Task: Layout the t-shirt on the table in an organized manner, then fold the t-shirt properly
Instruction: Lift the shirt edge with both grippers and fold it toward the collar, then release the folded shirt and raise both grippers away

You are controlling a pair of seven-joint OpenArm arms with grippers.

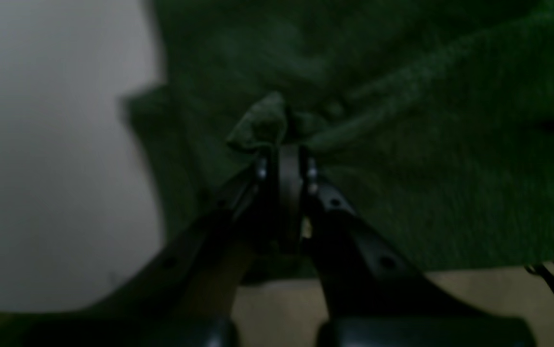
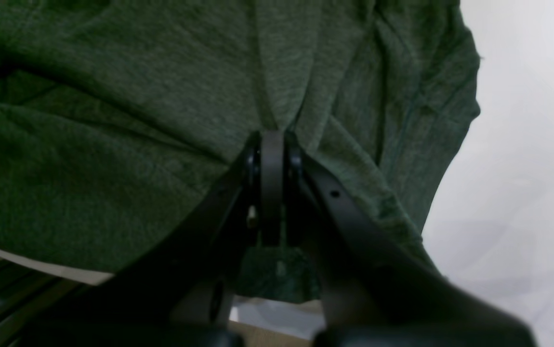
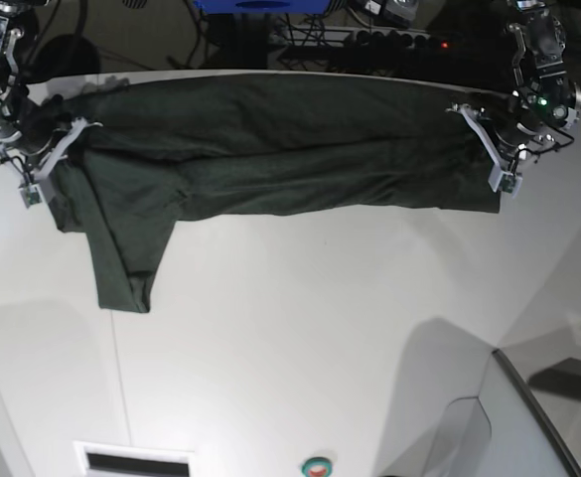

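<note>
Spanning the far part of the large smooth white table (image 3: 300, 338), the plain dark green short-sleeved t-shirt (image 3: 270, 159) lies stretched between 2 arms, the left gripper (image 1: 284, 149) and right gripper (image 2: 272, 137) each pinched tight on bunched fabric.

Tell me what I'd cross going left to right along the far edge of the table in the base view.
Right gripper, shut on the t-shirt → t-shirt stretched between the arms, one sleeve lying toward the camera → left gripper, shut on the shirt's other end → bare table.
</note>
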